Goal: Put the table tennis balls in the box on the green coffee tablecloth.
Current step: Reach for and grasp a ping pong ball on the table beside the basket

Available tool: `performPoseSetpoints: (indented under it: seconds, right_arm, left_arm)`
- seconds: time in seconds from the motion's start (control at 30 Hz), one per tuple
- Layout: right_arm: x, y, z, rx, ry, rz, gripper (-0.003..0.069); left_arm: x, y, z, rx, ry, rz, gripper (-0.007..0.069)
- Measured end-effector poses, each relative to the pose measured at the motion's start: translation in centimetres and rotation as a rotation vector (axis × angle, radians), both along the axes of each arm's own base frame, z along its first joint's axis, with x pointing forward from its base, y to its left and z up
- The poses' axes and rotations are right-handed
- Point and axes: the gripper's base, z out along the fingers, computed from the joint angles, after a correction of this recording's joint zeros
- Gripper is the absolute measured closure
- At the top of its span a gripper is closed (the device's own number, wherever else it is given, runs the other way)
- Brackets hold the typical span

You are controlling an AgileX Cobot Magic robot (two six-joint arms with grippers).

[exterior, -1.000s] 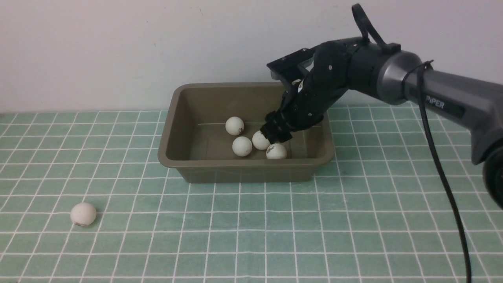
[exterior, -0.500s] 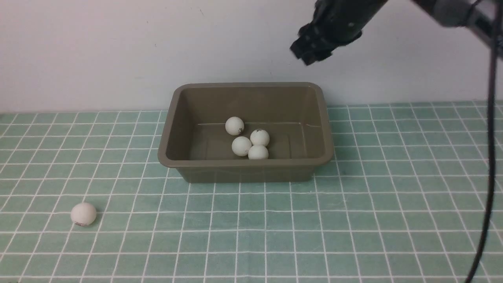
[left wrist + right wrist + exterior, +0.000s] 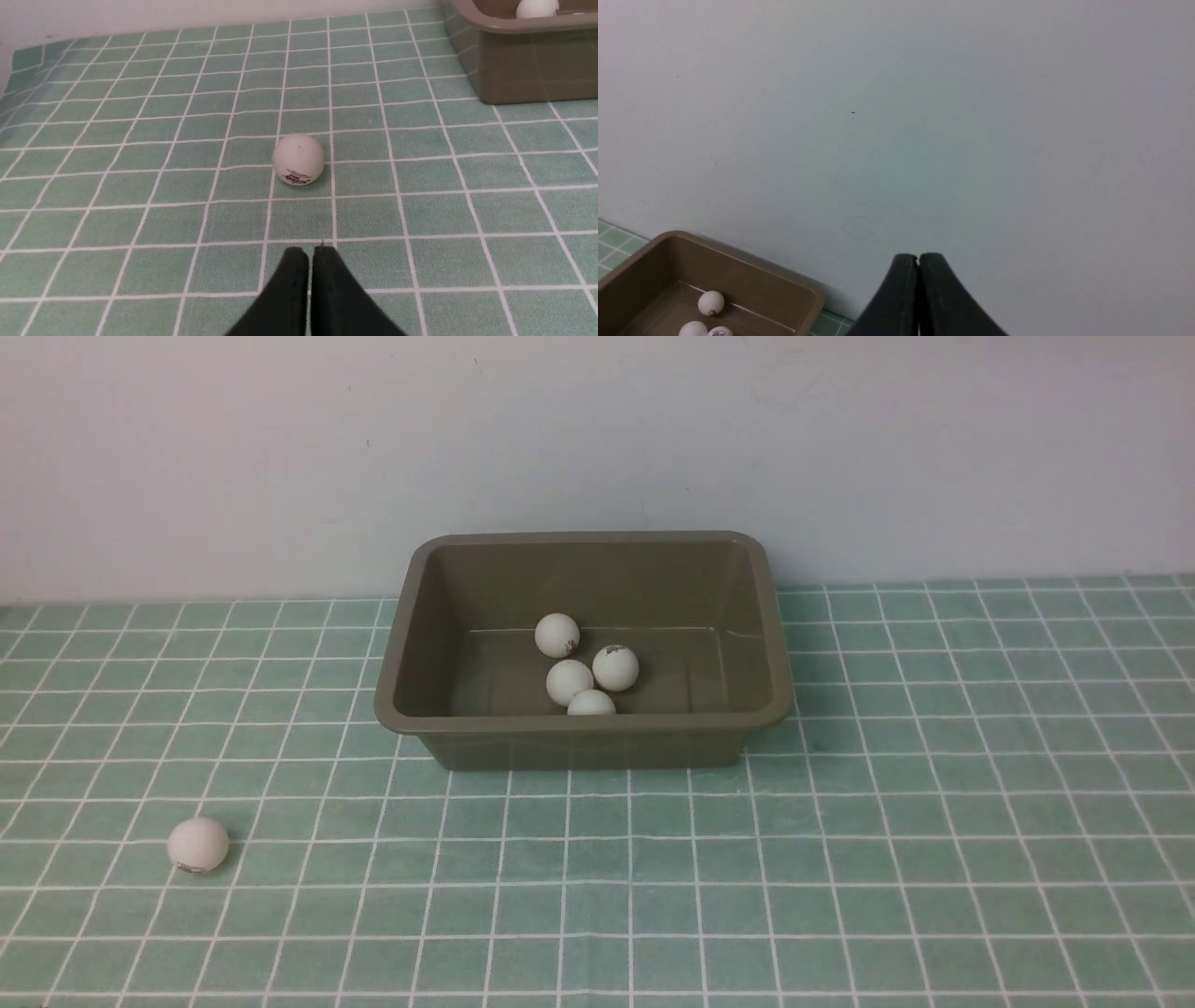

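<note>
The green coffee tablecloth (image 3: 840, 859) is a pale teal, smooth and flat. Thin white lines form a grid of small squares across it, and it runs back to a plain off-white wall (image 3: 280, 448).

Toward the far middle of the cloth sits the box (image 3: 583, 747). It is a single shallow rectangular tub of olive-brown plastic with rounded corners, sloping walls and a flared rim.

There are five table tennis balls, all small, round, matte and white. Four lie inside the box:
- One (image 3: 557, 635) sits alone toward the far side.
- One (image 3: 615, 667) has a small dark mark on top.
- One (image 3: 569, 682) lies just left of the marked ball.
- One (image 3: 591, 703) is half hidden behind the near rim.

The fifth ball (image 3: 198, 845) rests on the cloth at the near left, well apart from the box. It has small printed lettering low on its side.

The left gripper (image 3: 309, 252) has two smooth black tapered fingers. It is clenched tip to tip with nothing between, low over the cloth on the near side of the fifth ball. The right gripper (image 3: 918, 257) has the same shape and is also clenched and empty, facing the bare wall.
</note>
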Motion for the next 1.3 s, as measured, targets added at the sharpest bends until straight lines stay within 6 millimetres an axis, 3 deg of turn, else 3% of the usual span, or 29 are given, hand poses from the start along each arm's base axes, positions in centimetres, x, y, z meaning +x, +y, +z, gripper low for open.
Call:
performPoseSetpoints:
  seconds: [0.07, 0.13, 0.27, 0.37, 0.53, 0.63, 0.87, 1.3]
  right_arm:
    - [-1.8, -0.3, -1.5, 0.03, -0.043, -0.014, 0.0671]
    - [-2.3, -0.4, -3.8, 0.052, -0.05, -0.023, 0.0671]
    - [-0.8, -0.3, -10.8, 0.062, 0.028, -0.042, 0.0671]
    - [0.8, -0.3, -17.2, 0.059, 0.109, -0.059, 0.0671]
    - [1.9, -0.3, -25.2, 0.075, 0.167, -0.085, 0.0671]
    - [2.0, -0.3, -29.0, 0.126, 0.184, -0.103, 0.0671]
    - [1.9, -0.5, -31.4, 0.186, 0.175, -0.131, 0.0669]
    - [1.9, -0.5, -31.5, 0.195, 0.16, -0.137, 0.0669]
  left_arm:
    - [0.0, 0.0, 0.0, 0.0, 0.0, 0.0, 0.0629]
    - [0.0, 0.0, 0.0, 0.0, 0.0, 0.0, 0.0629]
    - [0.0, 0.0, 0.0, 0.0, 0.0, 0.0, 0.0629]
    - [0.0, 0.0, 0.0, 0.0, 0.0, 0.0, 0.0629]
    - [0.0, 0.0, 0.0, 0.0, 0.0, 0.0, 0.0629]
    - [0.0, 0.0, 0.0, 0.0, 0.0, 0.0, 0.0629]
    - [0.0, 0.0, 0.0, 0.0, 0.0, 0.0, 0.0629]
    - [0.0, 0.0, 0.0, 0.0, 0.0, 0.0, 0.0629]
